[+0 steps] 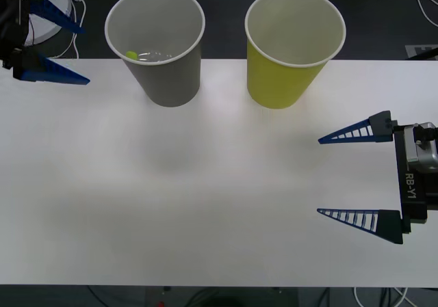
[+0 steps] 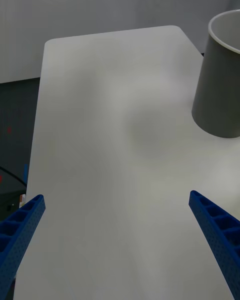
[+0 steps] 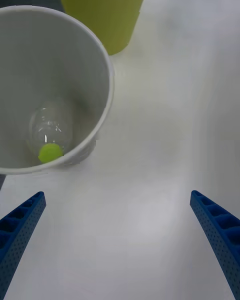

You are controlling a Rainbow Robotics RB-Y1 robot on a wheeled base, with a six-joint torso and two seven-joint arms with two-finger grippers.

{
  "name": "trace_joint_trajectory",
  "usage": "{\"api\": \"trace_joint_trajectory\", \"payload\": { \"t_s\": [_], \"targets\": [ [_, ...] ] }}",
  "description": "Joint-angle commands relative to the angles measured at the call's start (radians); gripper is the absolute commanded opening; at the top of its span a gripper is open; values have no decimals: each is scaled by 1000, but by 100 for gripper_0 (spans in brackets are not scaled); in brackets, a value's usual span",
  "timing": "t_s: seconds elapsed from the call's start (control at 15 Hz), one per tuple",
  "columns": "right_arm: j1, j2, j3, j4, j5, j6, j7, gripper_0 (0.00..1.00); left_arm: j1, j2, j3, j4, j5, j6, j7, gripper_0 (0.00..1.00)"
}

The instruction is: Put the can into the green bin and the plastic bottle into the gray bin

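Plastic bottle (image 1: pixel 145 55) lying at the bottom of the gray bin (image 1: pixel 164 74), lime-green cap toward the left of the frame in the front view; in the left wrist view, clear crinkly body (image 3: pixel 50 125) seen from above against the pale inside of the bin, cap pointing to the lower part of that picture. Gray bin standing upright on the desk (image 1: pixel 205 197) at the upper left of centre in the front view, white rolled rim up; green bin (image 1: pixel 287 68) upright just beside it to the right, the two near each other but apart, a strip of white desk between them; inside of the green bin white, nothing to be made out in it from the front view. In the left wrist view, gray bin (image 3: pixel 75 40) close to the camera, green bin (image 3: pixel 107 10) behind it at the top of the frame.

Left gripper (image 1: pixel 51 47) at the upper left corner of the front view, to the left of the gray bin, blue ribbed fingers spread wide apart, holding nothing. Right gripper (image 1: pixel 345 177) at the right edge of the front view, over the bare desk, well apart from both bins, fingers also wide open and holding nothing; in the right wrist view, gray bin (image 2: pixel 220 80) at the right edge of the frame on the desk (image 2: pixel 110 130).
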Motion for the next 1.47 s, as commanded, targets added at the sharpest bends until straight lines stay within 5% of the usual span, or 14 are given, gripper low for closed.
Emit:
{"api": "trace_joint_trajectory", "payload": {
  "t_s": [0.07, 0.53, 1.13, 1.47],
  "targets": [
    [0, 0, 0, 0, 0, 0, 0, 100, 80, 0, 23, -1, 56, 35, -90, 100],
    [0, 0, 0, 0, 0, 0, 0, 100, 268, 0, 45, -24, 182, 138, -297, 100],
    [0, 0, 0, 0, 0, 0, 0, 100, 514, -5, 45, -327, 212, 393, -259, 100],
    [0, 0, 0, 0, 0, 0, 0, 100, 580, -5, 45, -445, 215, 410, -229, 100]
  ]
}}
